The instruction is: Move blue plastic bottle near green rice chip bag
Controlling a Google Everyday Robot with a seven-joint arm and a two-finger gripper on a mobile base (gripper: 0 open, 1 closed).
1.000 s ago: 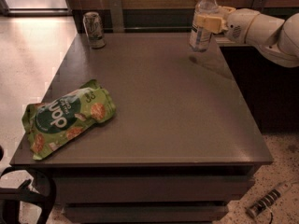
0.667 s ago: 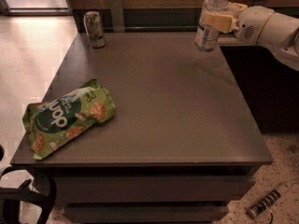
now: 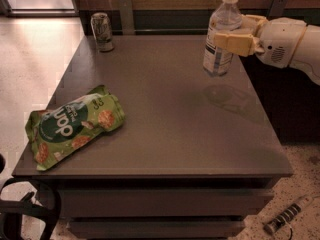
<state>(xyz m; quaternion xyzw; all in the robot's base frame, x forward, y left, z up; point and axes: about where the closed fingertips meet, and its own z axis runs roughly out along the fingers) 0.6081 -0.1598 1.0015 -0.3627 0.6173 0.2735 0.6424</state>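
Observation:
The blue plastic bottle (image 3: 220,35), clear with a white cap and a pale label band, hangs upright and slightly tilted above the right rear part of the table, with its shadow on the top below it. My gripper (image 3: 234,38) comes in from the right and is shut on the bottle around its label. The green rice chip bag (image 3: 71,125) lies flat near the table's front left corner, far to the left of the bottle.
A short metal drink can (image 3: 102,31) stands at the table's back left. The dark table (image 3: 165,134) has drawers below its front edge. A wall rail runs behind it. A small object (image 3: 287,215) lies on the floor at bottom right.
The bottle has been lifted off the table in my gripper and now hangs above the surface, moved slightly toward the front.

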